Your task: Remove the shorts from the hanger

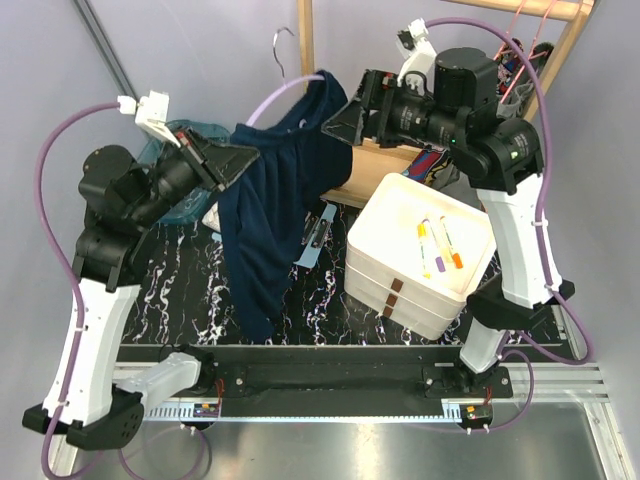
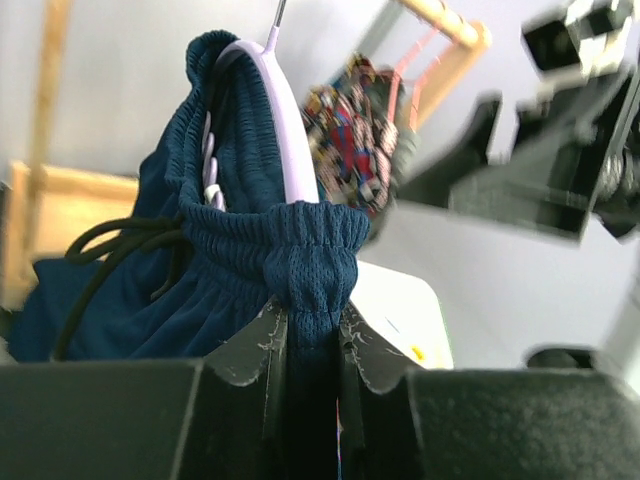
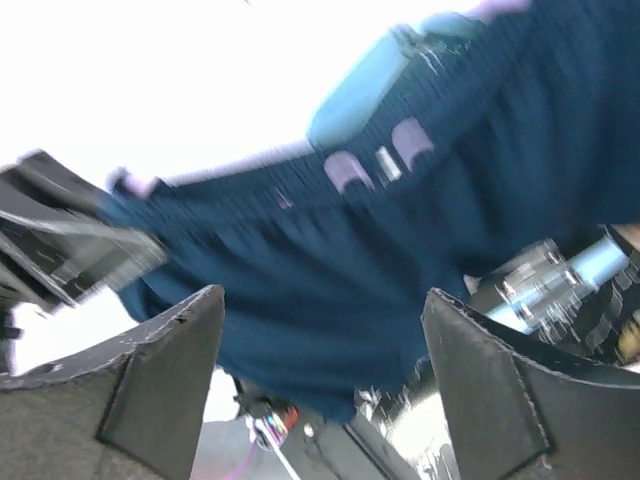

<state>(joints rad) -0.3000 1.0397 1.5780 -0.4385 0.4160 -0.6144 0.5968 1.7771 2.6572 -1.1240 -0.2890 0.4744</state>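
The dark navy shorts (image 1: pixel 280 200) hang from a lilac hanger (image 1: pixel 283 96) over the black mat. My left gripper (image 1: pixel 243 158) is shut on the left end of their waistband; in the left wrist view the bunched navy mesh (image 2: pixel 308 265) sits pinched between the fingers, with the hanger (image 2: pixel 285 130) above it. My right gripper (image 1: pixel 342 115) is open at the right side of the shorts, touching nothing; its view shows blurred navy cloth (image 3: pixel 380 250) beyond the spread fingers. The multicolour print shorts (image 2: pixel 350 130) hang further back. The grey shorts are partly in view beside them.
Stacked white trays (image 1: pixel 395 235) holding pens stand at the right. A teal bowl (image 1: pixel 185 135) sits behind the left gripper. A wooden rack (image 1: pixel 305 35) rises at the back. A small clip piece (image 1: pixel 315 235) lies on the marbled mat (image 1: pixel 190 290).
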